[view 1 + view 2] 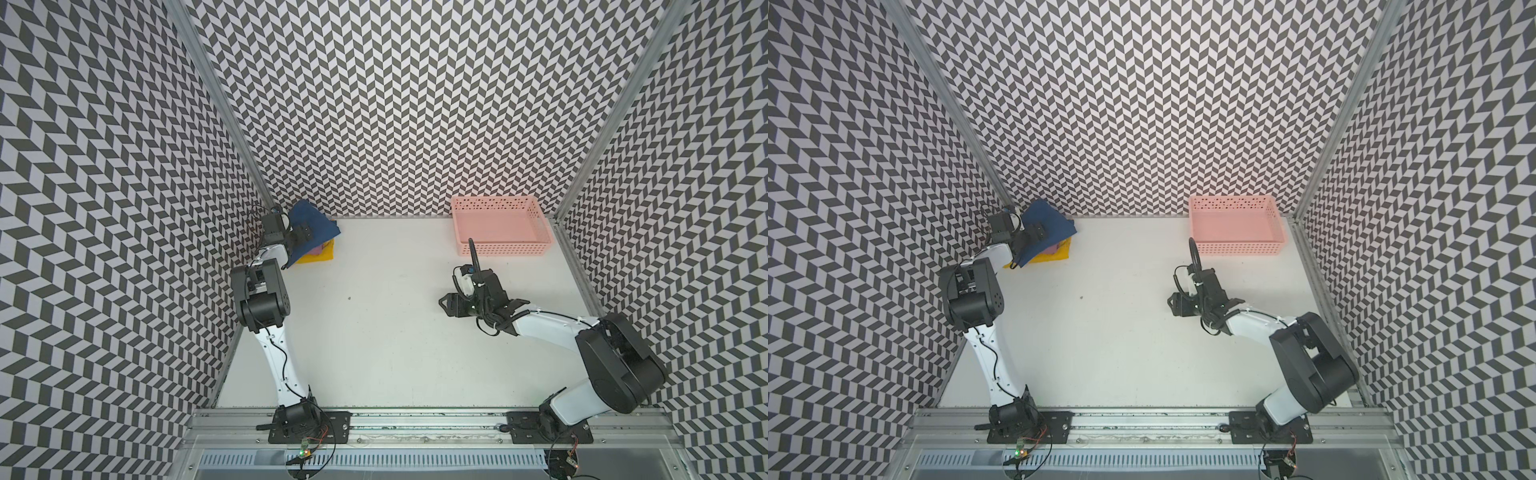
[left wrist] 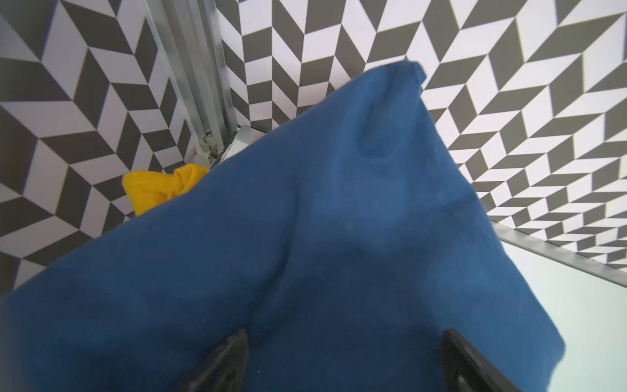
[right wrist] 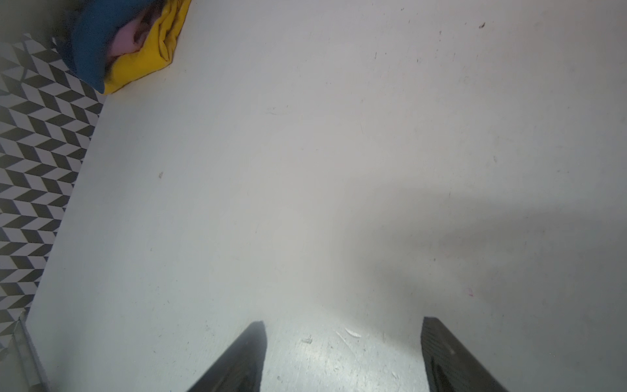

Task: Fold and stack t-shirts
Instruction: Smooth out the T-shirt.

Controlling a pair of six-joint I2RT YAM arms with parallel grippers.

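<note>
Blue shirt [image 1: 311, 220] tops pink shirt [image 3: 127, 37] and yellow shirt [image 3: 146, 64] at 10 o'clock on the surface [image 1: 395, 332]. Our left end effector [image 2: 346, 365] and right end effector [image 3: 342, 356] are spread, empty. Floppy, light cloth, so we'd pinch a corner.

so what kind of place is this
Probably a robot test cell: chevron-patterned walls box in a white table, a left arm and a right arm are bolted to a metal rail at its front, and a pile of t-shirts and a pink basket sit on it.
</note>
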